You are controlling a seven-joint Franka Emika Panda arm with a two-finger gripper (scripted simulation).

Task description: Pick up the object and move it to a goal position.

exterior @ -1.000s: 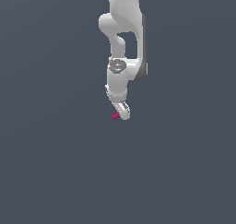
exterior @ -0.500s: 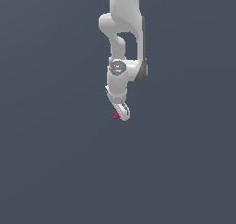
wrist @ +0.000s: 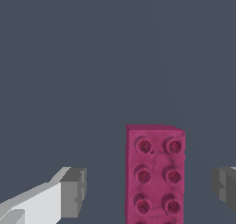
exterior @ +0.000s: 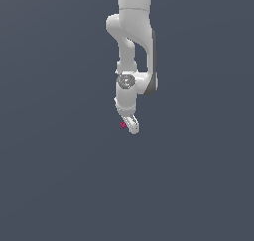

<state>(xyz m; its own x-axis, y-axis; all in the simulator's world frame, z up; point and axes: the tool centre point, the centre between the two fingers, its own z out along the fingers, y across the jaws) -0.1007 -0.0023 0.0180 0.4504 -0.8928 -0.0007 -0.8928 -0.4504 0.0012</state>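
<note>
The object is a magenta-pink studded brick (wrist: 155,172) lying on the grey floor. In the wrist view it sits between my two fingers, nearer the one on the picture's right, with a gap on each side. My gripper (wrist: 148,191) is open around the brick and touches it on neither side. In the exterior view the brick (exterior: 123,125) is a tiny pink spot at the tip of the white gripper (exterior: 131,126), on the exterior view's left of it. The arm hangs down from the top of that view.
A plain dark grey floor (exterior: 59,185) fills both views. No other objects or edges show.
The arm has come down lower; the brick lies where it did in the earlier frames.
</note>
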